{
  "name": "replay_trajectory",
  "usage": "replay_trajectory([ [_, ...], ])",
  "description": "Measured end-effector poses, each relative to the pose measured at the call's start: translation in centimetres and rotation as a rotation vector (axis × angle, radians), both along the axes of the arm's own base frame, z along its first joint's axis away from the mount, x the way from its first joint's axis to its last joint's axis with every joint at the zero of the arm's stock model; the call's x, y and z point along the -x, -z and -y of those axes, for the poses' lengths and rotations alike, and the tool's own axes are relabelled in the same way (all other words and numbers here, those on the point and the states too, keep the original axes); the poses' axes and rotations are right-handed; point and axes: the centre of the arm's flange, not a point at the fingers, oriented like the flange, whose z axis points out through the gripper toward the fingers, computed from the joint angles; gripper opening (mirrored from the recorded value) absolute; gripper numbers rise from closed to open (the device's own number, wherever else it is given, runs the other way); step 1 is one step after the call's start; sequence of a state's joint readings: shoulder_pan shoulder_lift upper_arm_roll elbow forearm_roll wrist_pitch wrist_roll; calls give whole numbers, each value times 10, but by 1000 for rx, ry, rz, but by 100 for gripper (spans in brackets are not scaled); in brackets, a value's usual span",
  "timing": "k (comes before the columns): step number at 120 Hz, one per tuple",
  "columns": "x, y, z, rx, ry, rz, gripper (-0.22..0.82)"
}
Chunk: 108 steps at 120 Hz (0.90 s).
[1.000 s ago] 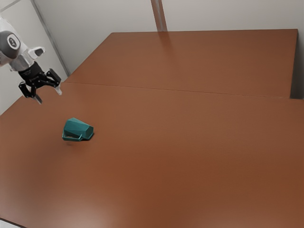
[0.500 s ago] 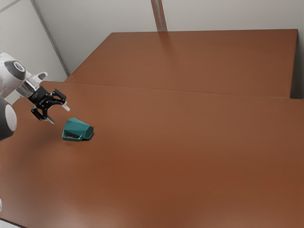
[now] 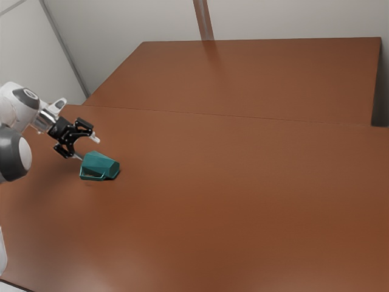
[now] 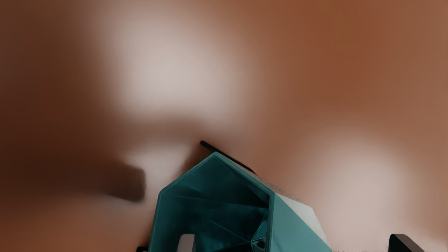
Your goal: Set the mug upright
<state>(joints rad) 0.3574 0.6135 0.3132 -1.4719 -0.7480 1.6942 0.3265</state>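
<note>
No readable text, labels, brands, numbers or signs. Closest thing: a small round mark (image 3: 30,93) on a grey joint cap (image 3: 25,97) of the arm (image 3: 12,109), exterior view. Too small to read.
</note>
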Motion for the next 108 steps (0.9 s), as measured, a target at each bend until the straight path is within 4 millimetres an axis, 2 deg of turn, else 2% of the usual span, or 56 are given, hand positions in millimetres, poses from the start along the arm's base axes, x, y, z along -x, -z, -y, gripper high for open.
replay_trajectory([
  [24, 3, 10, 9, 60, 8, 10, 59],
  [46, 3, 10, 13, 81, 27, 12, 15],
  [62, 3, 10, 16, 90, 39, 17, -3],
  [84, -4, -1, 26, 90, 60, 31, -13],
  [96, -8, -11, 36, 86, 76, 39, -14],
  [108, -14, -40, 56, 50, 123, 53, -15],
])
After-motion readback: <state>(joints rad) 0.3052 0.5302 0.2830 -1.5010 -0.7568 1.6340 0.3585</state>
